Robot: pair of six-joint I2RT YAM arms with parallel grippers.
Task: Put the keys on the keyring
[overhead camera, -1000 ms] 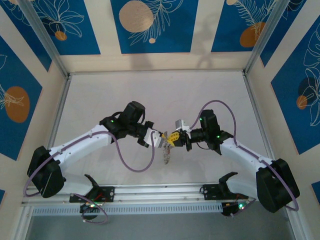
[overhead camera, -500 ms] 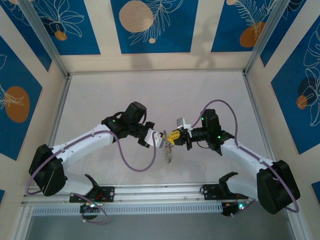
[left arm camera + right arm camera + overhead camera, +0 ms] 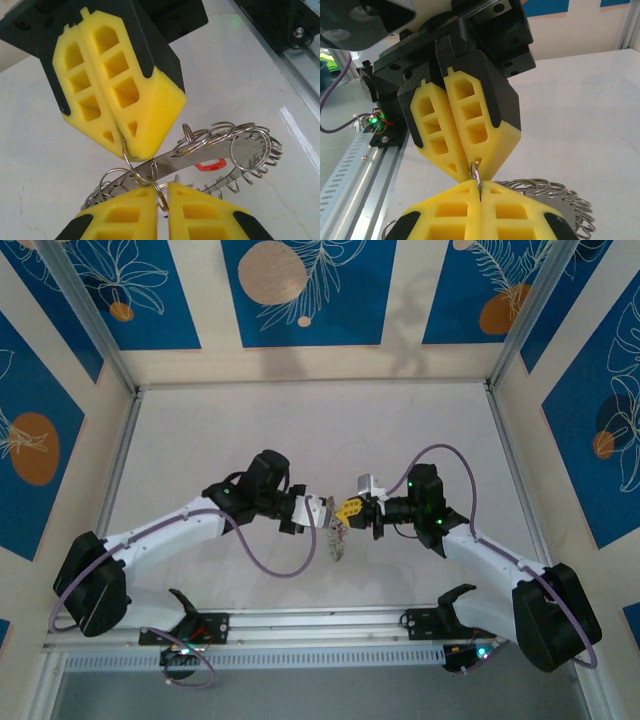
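Keyring (image 3: 250, 150), partly hidden, is clamped by right gripper (image 3: 480, 186).

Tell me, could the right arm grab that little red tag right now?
Probably not. The right gripper is shut on the keyring, facing the left gripper, slightly open; the red tag sits further round the band. It would have to let go first.

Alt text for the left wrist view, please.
Two yellow-padded tools, the left tool from below and the right tool from above, meet at a small wire loop on the keyring, a flat grey band fringed with such loops and bearing a red tag, over a white table.
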